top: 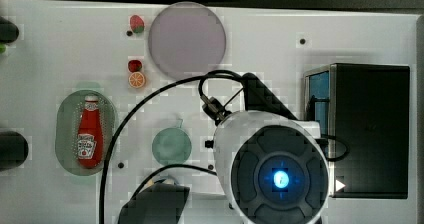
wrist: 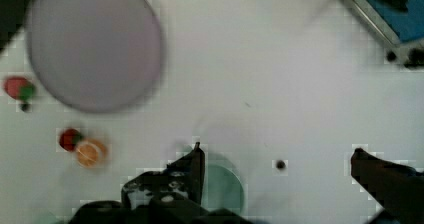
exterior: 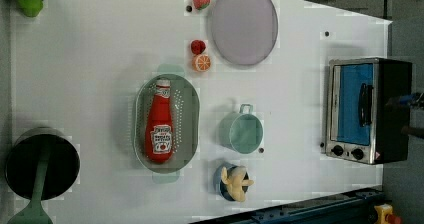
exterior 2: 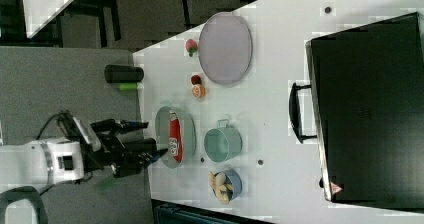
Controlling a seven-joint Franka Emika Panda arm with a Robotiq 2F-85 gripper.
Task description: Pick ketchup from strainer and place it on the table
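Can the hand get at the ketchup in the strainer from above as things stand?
Probably yes. The ketchup lies flat and alone in the strainer, nothing covering it. The hand is open, away from the strainer and to the right of the teal cup.

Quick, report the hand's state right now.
Hand: open wide, holding nothing. The ketchup lies in the strainer, untouched.

Red ketchup (exterior: 160, 126) lies flat inside green strainer (exterior: 188, 106), apparently label-up.
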